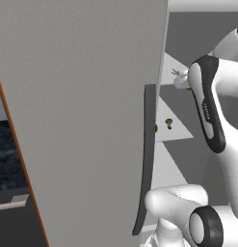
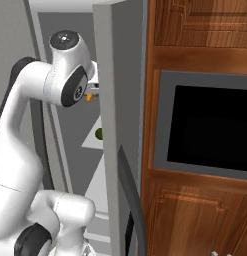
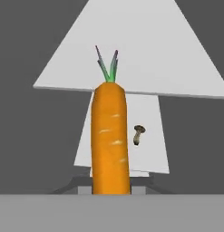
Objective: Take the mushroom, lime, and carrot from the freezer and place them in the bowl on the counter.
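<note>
The freezer stands open, its grey door (image 1: 82, 120) swung wide on the left. My gripper (image 1: 182, 81) reaches inside at upper-shelf height and is shut on the carrot (image 3: 110, 140). The carrot points away from the hand, green tuft first, over a white shelf (image 3: 145, 54). Its tuft (image 1: 176, 73) and a bit of its orange body (image 2: 88, 97) peek past my arm. The mushroom (image 3: 138, 134) stands on a lower shelf (image 1: 178, 130), also seen as a small brown lump (image 1: 168, 122). On that lower shelf lies the lime (image 2: 99, 133). The bowl is out of view.
The door's dark handle strip (image 1: 148, 159) hangs close to my arm's base. A slice of dark counter (image 1: 7, 154) shows left of the door. Brown wooden cabinets (image 2: 195, 30) and a black built-in oven (image 2: 210, 125) stand right of the freezer's side wall (image 2: 112, 125).
</note>
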